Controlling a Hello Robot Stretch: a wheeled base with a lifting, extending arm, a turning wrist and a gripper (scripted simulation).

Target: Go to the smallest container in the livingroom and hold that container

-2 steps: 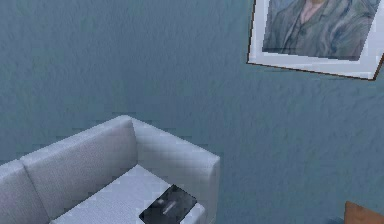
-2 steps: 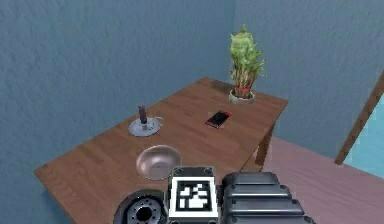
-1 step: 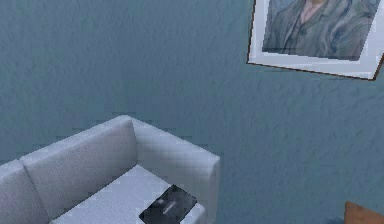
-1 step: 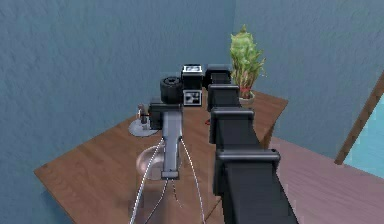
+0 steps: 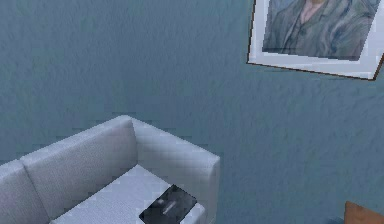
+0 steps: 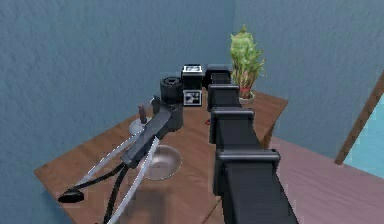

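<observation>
Wooden table [image 6: 185, 200]: brown, set against a blue wall in the arm side view.
Bowl [image 6: 162, 163]: grey, glassy and shallow. It stands on the table near its middle, just left of the arm.
Arm [image 6: 235, 140]: a dark square bar reaching out over the table toward the plant.
Gripper [image 6: 88, 205]: its dark body sits left of the white markers, and its thin fingers slant down to the view's lower left, past the bowl. The fingers are spread open, with nothing between them; the bowl lies on the table right by them.
Plant [image 6: 244, 62]: green, in a small pot at the table's far end — well apart from the bowl.
Sofa [image 5: 110, 165]: pale grey, against the wall in the forward view's lower left.
Dark flat thing [image 5: 168, 208]: lies on the sofa seat — too small to name.
Picture [image 5: 318, 35]: white-framed, on the wall at the forward view's top right.
Wall [image 5: 150, 60]: teal blue.
</observation>
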